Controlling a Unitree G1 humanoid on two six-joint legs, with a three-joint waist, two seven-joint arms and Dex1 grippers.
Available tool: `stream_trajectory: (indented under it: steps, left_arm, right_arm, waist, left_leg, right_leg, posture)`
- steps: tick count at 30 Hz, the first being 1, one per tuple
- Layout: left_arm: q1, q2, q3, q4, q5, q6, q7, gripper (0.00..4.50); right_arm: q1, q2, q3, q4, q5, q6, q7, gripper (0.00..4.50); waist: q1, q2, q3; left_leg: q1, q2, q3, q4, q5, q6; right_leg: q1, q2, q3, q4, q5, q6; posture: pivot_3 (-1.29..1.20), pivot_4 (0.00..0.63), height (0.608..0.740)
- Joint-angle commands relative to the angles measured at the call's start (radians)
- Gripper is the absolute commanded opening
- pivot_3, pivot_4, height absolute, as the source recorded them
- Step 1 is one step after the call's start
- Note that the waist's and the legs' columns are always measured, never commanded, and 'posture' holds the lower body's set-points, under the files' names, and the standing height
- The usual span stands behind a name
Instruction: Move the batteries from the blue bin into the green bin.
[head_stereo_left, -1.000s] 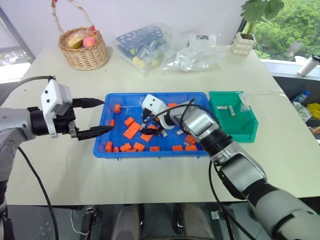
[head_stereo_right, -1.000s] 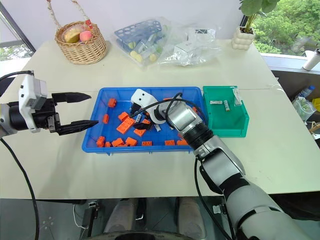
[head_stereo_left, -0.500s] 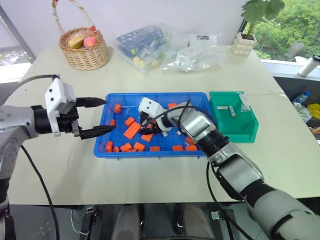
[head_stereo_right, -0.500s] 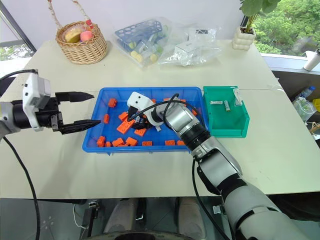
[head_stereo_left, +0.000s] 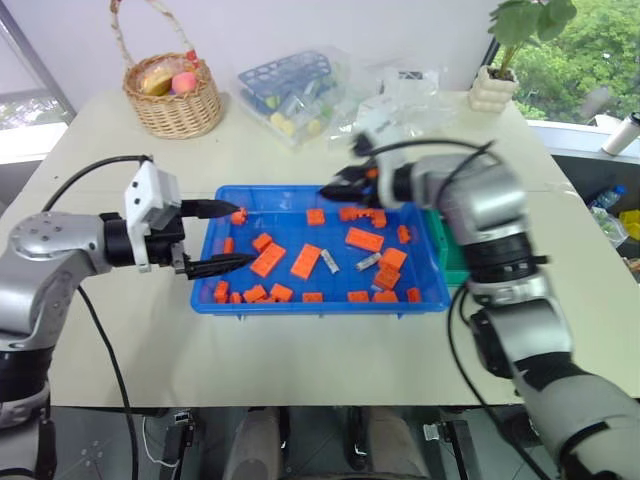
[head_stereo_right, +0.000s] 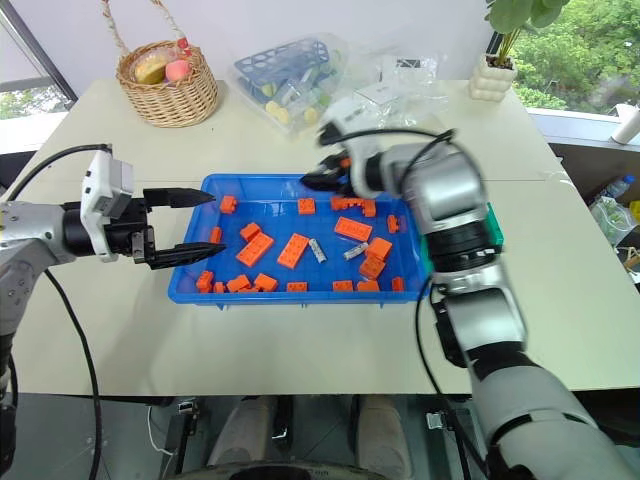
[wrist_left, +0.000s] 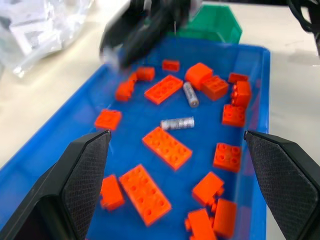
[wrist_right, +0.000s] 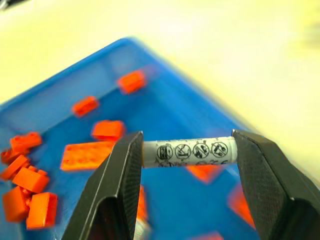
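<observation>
Worktop: a pale worktop (head_stereo_left: 300, 370) by a window carries the blue bin (head_stereo_left: 320, 303) at its middle, a wicker basket (head_stereo_left: 172, 98) and clear plastic bags (head_stereo_left: 400, 100) at the far side.
Green bin: the green bin (head_stereo_right: 492, 225) stands against the blue bin's right end, mostly hidden behind the right arm.
Right claw: the right claw (wrist_right: 187, 152) is raised above the far rim of the blue bin, clamped end to end on one battery (wrist_right: 190, 151) that spans the gap between its fingers.
Left claw: the left claw (head_stereo_left: 222, 237) hovers at the blue bin's left end, jaws spread wide, holding nothing.
Batteries left: two batteries (wrist_left: 177, 123) lie near the middle of the blue bin among orange bricks (wrist_left: 167, 147), close together but not touching.
Risk, grip: the battery is pinched only at its two end caps, so, in my judgement, a quick swing or a small tilt could let it pivot out and drop back among the bricks or onto the worktop.
Risk, release: the green bin is narrow and partly screened by the arm; letting go early or off-centre would likely bounce the battery off the rim.
Risk, left arm: the open left claw sits near the bricks and could nudge them over the remaining batteries.
</observation>
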Motion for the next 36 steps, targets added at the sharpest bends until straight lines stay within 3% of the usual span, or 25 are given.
stream_trajectory:
  steps: [1, 5, 8, 13, 21, 28, 36]
  left_arm:
    - [-0.05, -0.015, -0.024, 0.015, 0.014, -0.027, -0.011, 4.5]
    - [-0.081, -0.035, -0.048, 0.047, 0.028, -0.043, -0.031, 4.5]
    - [-0.109, -0.053, -0.069, 0.075, 0.043, -0.059, -0.039, 4.5]
    - [-0.134, -0.071, -0.084, 0.089, 0.051, -0.071, -0.049, 4.5]
    - [-0.132, -0.077, -0.082, 0.082, 0.056, -0.071, -0.051, 4.5]
    - [-0.114, -0.056, -0.062, 0.06, 0.055, -0.061, -0.044, 4.5]
    - [-0.079, -0.025, -0.03, 0.008, 0.023, -0.02, -0.032, 4.5]
  right_arm:
    - [0.091, -0.171, -0.071, -0.112, 0.025, 0.06, 0.018, 2.16]
    - [0.193, -0.266, -0.126, -0.176, 0.055, 0.107, -0.009, 2.16]
    - [0.262, -0.275, -0.145, -0.211, 0.054, 0.116, -0.057, 2.16]
    - [0.279, -0.285, -0.13, -0.206, 0.028, 0.027, -0.114, 4.48]
    - [0.186, -0.248, -0.038, -0.287, 0.111, -0.047, -0.037, 4.48]
    - [0.204, -0.088, 0.276, -0.341, 0.084, -0.044, -0.046, 4.48]
    - [0.213, 0.007, 0.406, -0.213, 0.011, -0.127, -0.094, 4.48]
  waist:
    - [0.002, 0.0, 0.0]
    - [-0.014, 0.001, 0.001]
    - [-0.019, 0.001, 0.001]
    - [-0.01, 0.001, 0.001]
    - [-0.014, 0.001, 0.001]
    - [-0.007, 0.001, 0.001]
    - [-0.009, 0.0, 0.0]
  left_leg:
    - [0.0, 0.0, 0.0, 0.0, 0.0, 0.0]
    - [0.001, 0.0, 0.001, -0.001, 0.0, 0.0]
    - [0.002, 0.001, 0.001, -0.001, 0.0, 0.0]
    - [0.001, 0.001, 0.001, 0.0, 0.0, 0.0]
    - [0.001, 0.001, 0.001, 0.0, 0.0, 0.0]
    - [0.001, 0.002, 0.0, 0.0, 0.0, 0.0]
    - [0.0, 0.0, 0.0, 0.002, 0.0, 0.0]
  right_leg:
    - [0.0, 0.0, 0.0, 0.0, 0.0, 0.0]
    - [-0.001, 0.0, 0.0, 0.0, 0.0, 0.0]
    - [-0.001, 0.002, 0.001, 0.001, 0.0, 0.0]
    - [-0.001, 0.002, 0.001, 0.0, 0.0, 0.0]
    - [-0.001, 0.002, 0.001, 0.0, 0.0, 0.0]
    - [-0.001, 0.003, 0.001, 0.001, 0.0, 0.0]
    - [0.0, 0.001, 0.001, 0.0, 0.0, 0.0]
  posture:
    - [0.0, 0.15, 0.736]
    - [0.0, 0.15, 0.736]
    - [0.0, 0.15, 0.736]
    - [0.0, 0.15, 0.736]
    - [0.0, 0.15, 0.736]
    - [0.0, 0.15, 0.736]
    - [0.0, 0.15, 0.736]
